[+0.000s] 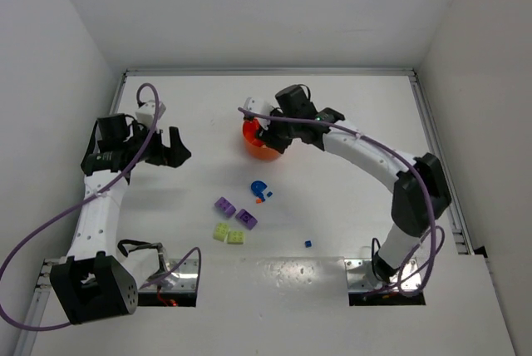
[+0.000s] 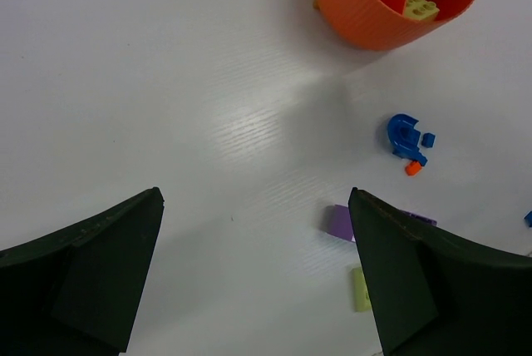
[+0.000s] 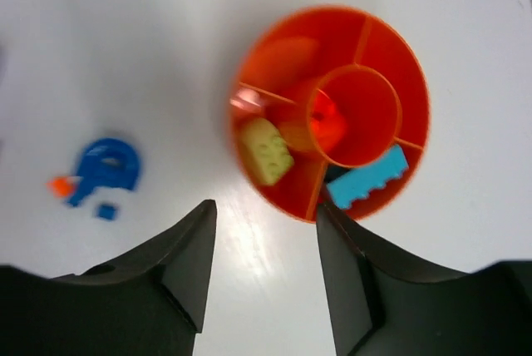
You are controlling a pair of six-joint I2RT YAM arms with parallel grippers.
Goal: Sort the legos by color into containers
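The right claw (image 3: 264, 215) is hovering over the orange bowl (image 3: 287, 56), its jaws standing apart with nothing between them. The bowl is sitting toward the far middle of the table (image 1: 349, 98), holding 1 lime brick (image 3: 266, 150) in 1 wedge and 1 teal brick (image 3: 366, 180) in the neighbouring wedge. The left claw (image 2: 255, 198) is hanging over bare table well to the left, jaws apart and empty. Nearer, a blue curved piece (image 1: 259, 187), 2 purple bricks (image 1: 224, 205) and 2 loose lime pieces (image 1: 221, 231) are lying scattered.
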